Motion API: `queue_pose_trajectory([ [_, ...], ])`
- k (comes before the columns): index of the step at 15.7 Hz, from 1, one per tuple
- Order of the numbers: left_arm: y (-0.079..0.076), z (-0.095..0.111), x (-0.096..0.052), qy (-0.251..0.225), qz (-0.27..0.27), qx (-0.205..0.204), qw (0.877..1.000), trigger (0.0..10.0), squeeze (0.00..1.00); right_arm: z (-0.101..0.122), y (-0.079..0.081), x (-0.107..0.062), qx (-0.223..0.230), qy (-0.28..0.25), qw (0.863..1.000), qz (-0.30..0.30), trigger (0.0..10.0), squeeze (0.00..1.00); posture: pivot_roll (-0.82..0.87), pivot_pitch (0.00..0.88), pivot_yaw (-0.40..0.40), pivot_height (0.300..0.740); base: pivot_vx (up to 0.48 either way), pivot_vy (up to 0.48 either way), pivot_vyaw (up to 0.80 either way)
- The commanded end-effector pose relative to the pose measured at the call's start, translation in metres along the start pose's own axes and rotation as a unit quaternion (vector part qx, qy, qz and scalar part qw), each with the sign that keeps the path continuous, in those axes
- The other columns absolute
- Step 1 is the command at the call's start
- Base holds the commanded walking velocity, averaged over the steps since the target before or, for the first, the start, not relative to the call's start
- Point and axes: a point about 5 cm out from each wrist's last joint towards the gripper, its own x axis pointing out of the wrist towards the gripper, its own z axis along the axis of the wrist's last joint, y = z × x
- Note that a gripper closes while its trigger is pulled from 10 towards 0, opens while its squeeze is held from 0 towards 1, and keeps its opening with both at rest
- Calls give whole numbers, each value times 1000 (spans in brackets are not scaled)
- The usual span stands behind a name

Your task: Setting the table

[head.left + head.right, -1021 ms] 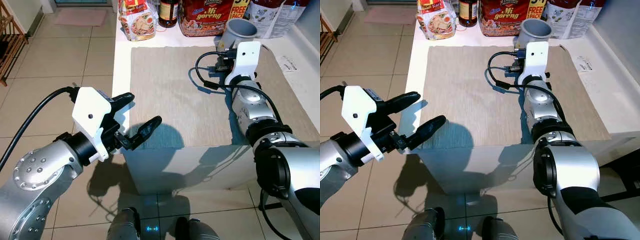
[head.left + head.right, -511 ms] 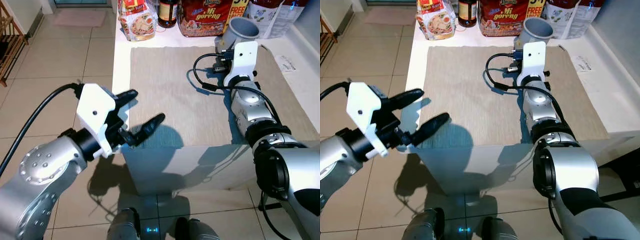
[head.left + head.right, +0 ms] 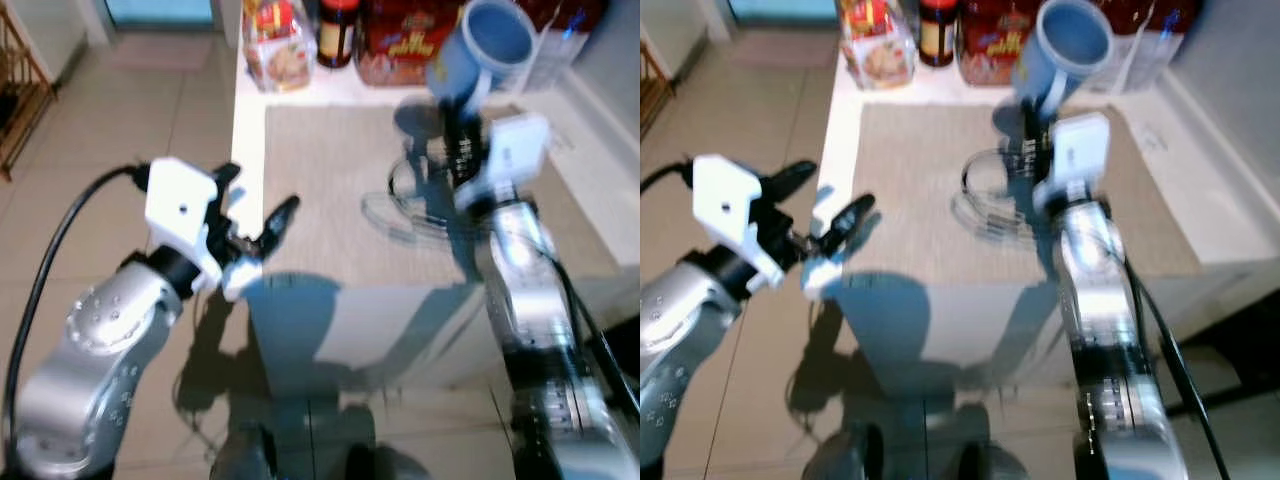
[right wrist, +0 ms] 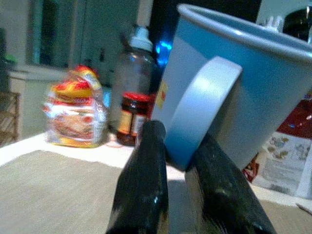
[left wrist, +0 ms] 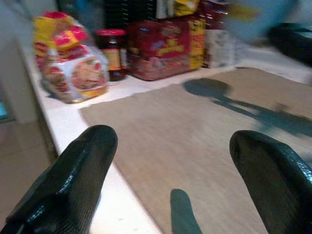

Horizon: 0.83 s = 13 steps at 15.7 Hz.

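Blue mug (image 3: 486, 40) hangs tilted above the beige mat (image 3: 330, 190) in your blurred head view. Left wrist: left gripper (image 5: 170, 180) spread, empty, at the table edge. Right wrist: right gripper (image 4: 183, 161) pinches only the handle; fast swings could twist it loose.

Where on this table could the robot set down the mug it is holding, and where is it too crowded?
The placemat lies bare from its near edge to the packets, so its middle is free. The back edge is crowded: a noodle packet, a jar and a red packet. The right gripper holds the blue mug by its handle.
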Motion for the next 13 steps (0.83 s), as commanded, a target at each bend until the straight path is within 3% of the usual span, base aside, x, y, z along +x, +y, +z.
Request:
queue_pose_trajectory([
  [1, 5, -5, -1, 0, 22, 0, 1000, 10000, 0, 16, 17, -13, 19, -15, 999, 22, 0, 0, 59, 54, -17, 740, 0, 0, 0],
  [2, 5, -6, -1, -2, 24, 0, 1000, 10000, 0, 17, 20, -18, 24, -14, 999, 26, 0, 0, 59, 54, -17, 740, 0, 0, 0],
  [4, -1, -14, -4, 5, 6, 7, 1000, 10000, 0, 24, 39, -53, 62, 18, 996, 58, 0, 0, 40, 38, -15, 740, 0, 0, 0],
  [7, -7, -15, -3, -2, -4, 13, 1000, 10000, 0, 31, 41, -63, 76, 44, 995, 54, 0, 0, 38, 32, -23, 740, 0, -477, 0],
  [8, -10, -15, -4, -4, -4, 11, 1000, 10000, 0, 30, 40, -65, 67, 50, 995, 64, 10000, 0, 43, 24, -33, 740, 0, -480, 0],
  [10, -16, -20, -9, 4, -7, 12, 1000, 10000, 0, 27, 39, -66, 70, 62, 993, 74, 10000, 0, 48, 20, -47, 740, 0, -480, 0],
  [13, -20, -24, -16, 11, -1, 17, 1000, 10000, 0, 26, 49, -72, 67, 84, 986, 125, 10000, 0, 63, 13, -69, 740, 0, -480, 0],
])
